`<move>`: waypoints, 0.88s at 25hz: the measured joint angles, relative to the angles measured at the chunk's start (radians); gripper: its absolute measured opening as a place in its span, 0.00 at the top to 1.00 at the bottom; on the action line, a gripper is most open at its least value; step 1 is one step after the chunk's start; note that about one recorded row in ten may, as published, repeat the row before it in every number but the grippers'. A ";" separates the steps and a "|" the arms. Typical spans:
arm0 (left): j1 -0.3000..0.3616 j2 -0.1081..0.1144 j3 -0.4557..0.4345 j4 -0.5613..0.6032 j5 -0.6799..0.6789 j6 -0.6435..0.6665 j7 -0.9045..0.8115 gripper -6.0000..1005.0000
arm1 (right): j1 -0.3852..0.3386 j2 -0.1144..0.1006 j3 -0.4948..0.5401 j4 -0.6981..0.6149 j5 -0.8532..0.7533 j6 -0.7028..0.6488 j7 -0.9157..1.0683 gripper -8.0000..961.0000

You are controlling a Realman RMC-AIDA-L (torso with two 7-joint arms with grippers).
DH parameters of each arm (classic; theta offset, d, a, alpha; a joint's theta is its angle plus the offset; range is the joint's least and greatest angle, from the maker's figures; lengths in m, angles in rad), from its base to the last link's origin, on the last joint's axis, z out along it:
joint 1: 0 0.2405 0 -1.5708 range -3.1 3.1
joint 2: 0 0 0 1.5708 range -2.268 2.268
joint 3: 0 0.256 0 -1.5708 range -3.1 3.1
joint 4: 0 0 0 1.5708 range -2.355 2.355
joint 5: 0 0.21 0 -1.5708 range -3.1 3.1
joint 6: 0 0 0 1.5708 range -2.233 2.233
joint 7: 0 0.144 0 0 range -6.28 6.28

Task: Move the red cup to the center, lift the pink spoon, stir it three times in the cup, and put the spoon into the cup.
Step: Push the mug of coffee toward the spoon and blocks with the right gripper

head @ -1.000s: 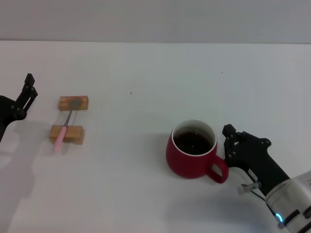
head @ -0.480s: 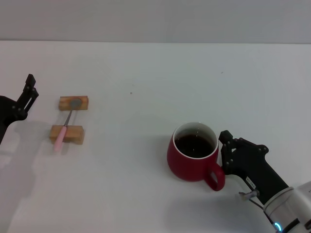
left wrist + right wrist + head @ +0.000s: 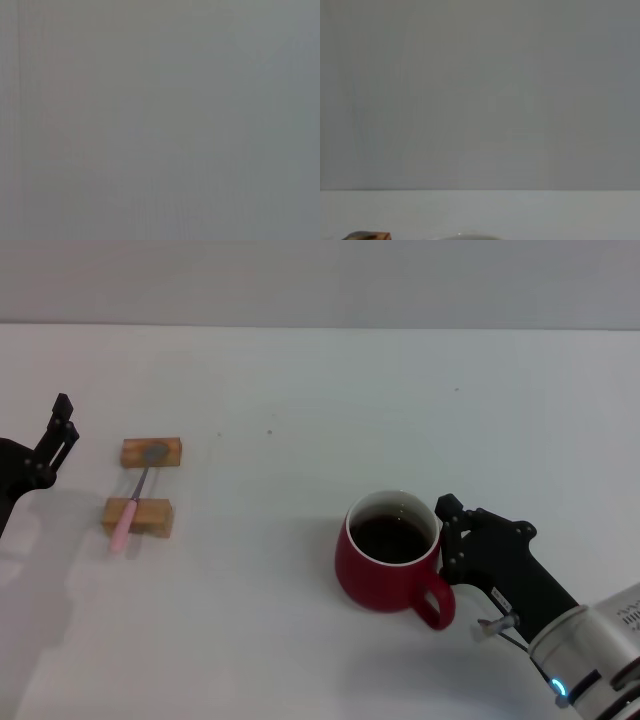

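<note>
I'm seeing the red cup (image 3: 388, 565), rounded dark-red mug w/ white inner wall, dark liquid, loop handle, sitting right of ctr on the white table (image 3: 300, 390). Right gripper (image 3: 450, 540) is touching its handle side, jaws: can't tell. Pink spoon (image 3: 134, 498) is lying across two wooden blocks (image 3: 137, 517) far left. Left gripper (image 3: 55, 435) is idling near them, jaws unclear. Grey wall behind
</note>
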 joint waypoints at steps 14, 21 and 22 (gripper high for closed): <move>0.001 -0.002 0.000 0.000 0.000 0.000 0.000 0.16 | 0.045 0.000 0.007 -0.005 0.000 0.057 0.000 0.99; 0.000 -0.002 0.000 -0.004 0.000 -0.003 0.000 0.16 | 0.057 0.000 0.009 -0.013 0.000 0.057 0.000 0.99; 0.000 -0.002 0.000 -0.004 0.000 -0.003 0.000 0.16 | 0.058 0.000 0.010 -0.015 0.000 0.057 0.000 0.99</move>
